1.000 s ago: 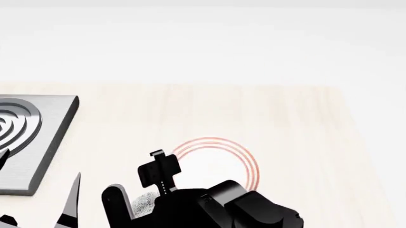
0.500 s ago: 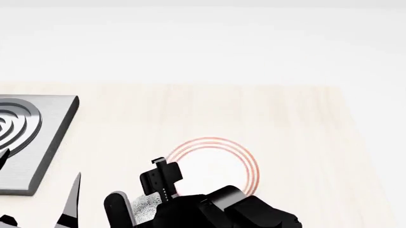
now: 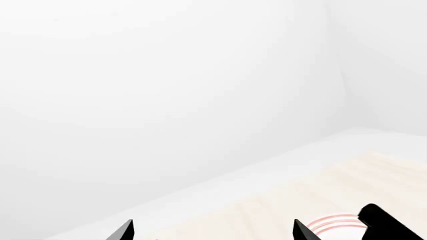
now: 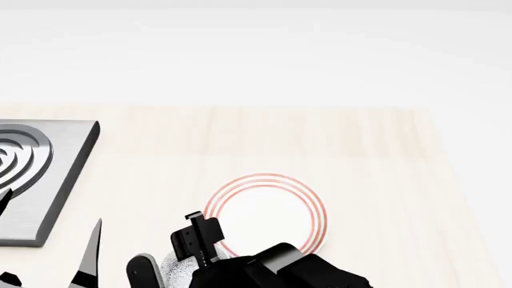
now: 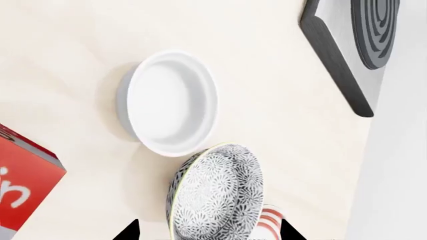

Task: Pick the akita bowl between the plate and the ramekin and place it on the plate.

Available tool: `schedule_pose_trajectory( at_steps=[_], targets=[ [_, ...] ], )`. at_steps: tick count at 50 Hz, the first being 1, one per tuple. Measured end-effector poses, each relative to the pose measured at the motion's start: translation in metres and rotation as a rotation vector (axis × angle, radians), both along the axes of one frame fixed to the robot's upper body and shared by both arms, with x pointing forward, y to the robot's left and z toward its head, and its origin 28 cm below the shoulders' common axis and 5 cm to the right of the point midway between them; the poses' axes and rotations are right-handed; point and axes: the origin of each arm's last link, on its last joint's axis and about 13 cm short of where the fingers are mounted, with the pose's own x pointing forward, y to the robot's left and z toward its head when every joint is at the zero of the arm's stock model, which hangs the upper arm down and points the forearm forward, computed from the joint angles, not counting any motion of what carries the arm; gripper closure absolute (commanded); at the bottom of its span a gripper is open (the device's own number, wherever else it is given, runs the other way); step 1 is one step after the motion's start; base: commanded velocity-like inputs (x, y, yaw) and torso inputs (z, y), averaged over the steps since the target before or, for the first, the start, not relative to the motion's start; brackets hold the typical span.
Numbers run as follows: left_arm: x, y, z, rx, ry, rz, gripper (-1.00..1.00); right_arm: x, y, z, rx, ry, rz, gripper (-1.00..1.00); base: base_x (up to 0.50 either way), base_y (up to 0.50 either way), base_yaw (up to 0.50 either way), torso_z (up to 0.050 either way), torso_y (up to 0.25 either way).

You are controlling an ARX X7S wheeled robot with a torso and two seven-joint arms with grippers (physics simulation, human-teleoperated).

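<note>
Bottom centre of head view: right gripper (image 4: 164, 264) open over bowl (image 5: 215, 192), plate (image 4: 268, 210) just beside. Left gripper (image 3: 212, 231) apart, idle. Next, probably: lower, close on bowl, carry over plate, lower, release.

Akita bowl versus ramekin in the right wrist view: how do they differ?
The akita bowl carries a fine grey-and-white pattern; the ramekin is plain glossy white. The akita bowl sits between the right gripper's fingertips; the ramekin stands free on the table. Both are small and round.
</note>
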Motion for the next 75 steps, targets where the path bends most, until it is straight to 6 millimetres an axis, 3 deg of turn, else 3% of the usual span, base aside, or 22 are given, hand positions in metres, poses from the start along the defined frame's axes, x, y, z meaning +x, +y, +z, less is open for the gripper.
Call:
schedule_pose_trajectory(
  at_steps=[28, 75],
  targets=[
    [0.001, 0.0, -0.001, 0.003, 0.006, -0.002, -1.0, 0.02, -0.005, -0.016, 0.025, -0.014, -0.054, -1.0, 0.0, 0.0, 0.0, 0.0, 0.0],
    [-0.001, 0.001, -0.001, -0.004, 0.009, -0.003, -1.0, 0.019, 0.001, -0.041, 0.016, 0.061, -0.031, -1.0, 0.0, 0.0, 0.0, 0.0, 0.0]
  ],
)
